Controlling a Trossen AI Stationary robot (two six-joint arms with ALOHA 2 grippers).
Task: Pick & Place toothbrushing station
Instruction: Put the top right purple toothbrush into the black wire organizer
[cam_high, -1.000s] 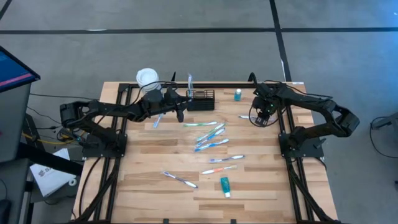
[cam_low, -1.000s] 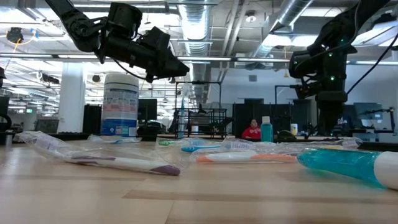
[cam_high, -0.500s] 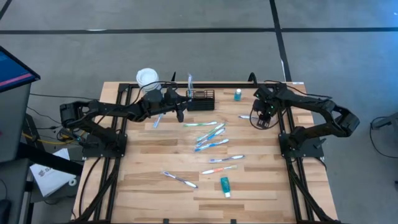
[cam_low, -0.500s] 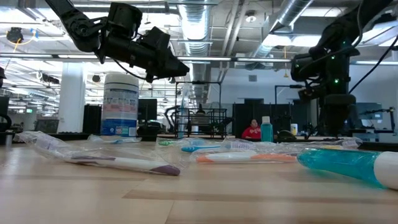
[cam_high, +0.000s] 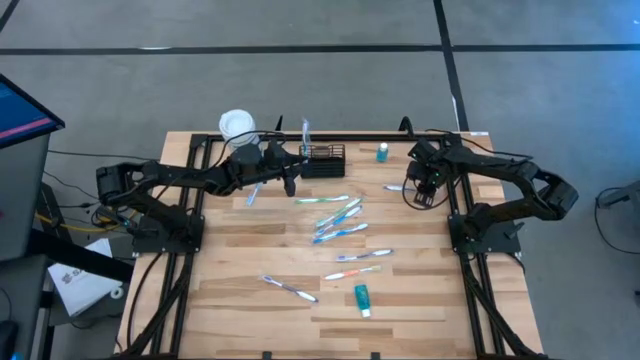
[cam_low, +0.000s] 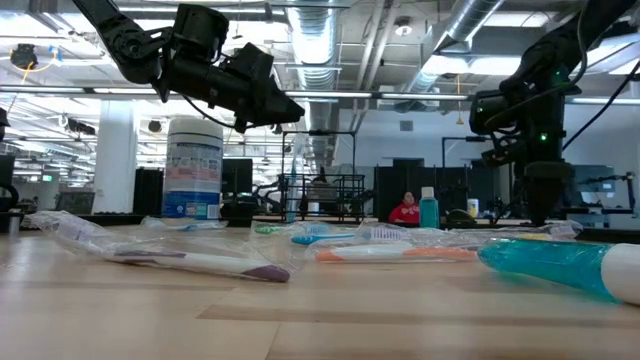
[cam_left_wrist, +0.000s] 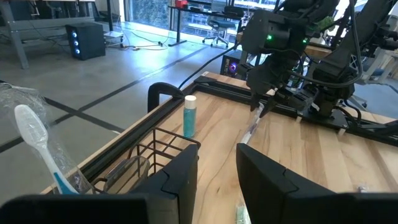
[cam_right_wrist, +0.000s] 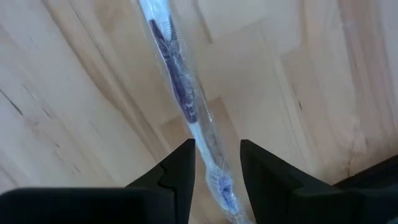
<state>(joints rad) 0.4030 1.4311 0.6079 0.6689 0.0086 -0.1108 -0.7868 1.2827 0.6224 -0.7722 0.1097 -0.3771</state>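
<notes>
Black wire mesh marks the basket (cam_high: 323, 160) in the high view, at the middle of the back edge of the table (cam_high: 230, 260). Its long axis runs along that edge, from one arm's side to the other, and it opens upward. The left gripper (cam_high: 291, 177) hangs just beside its end. The right gripper (cam_high: 420, 186) has shifted a little since a second ago, over a wrapped toothbrush (cam_high: 392, 187).

In the low view the right gripper (cam_low: 545, 205) now reaches lower toward the table, so a pick seems near.

In the left wrist view the left gripper's fingers stand narrowly apart and hold nothing, above the basket's corner.

In the right wrist view the fingers stand apart on both sides of the wrapped toothbrush, not yet pinching it.
</notes>
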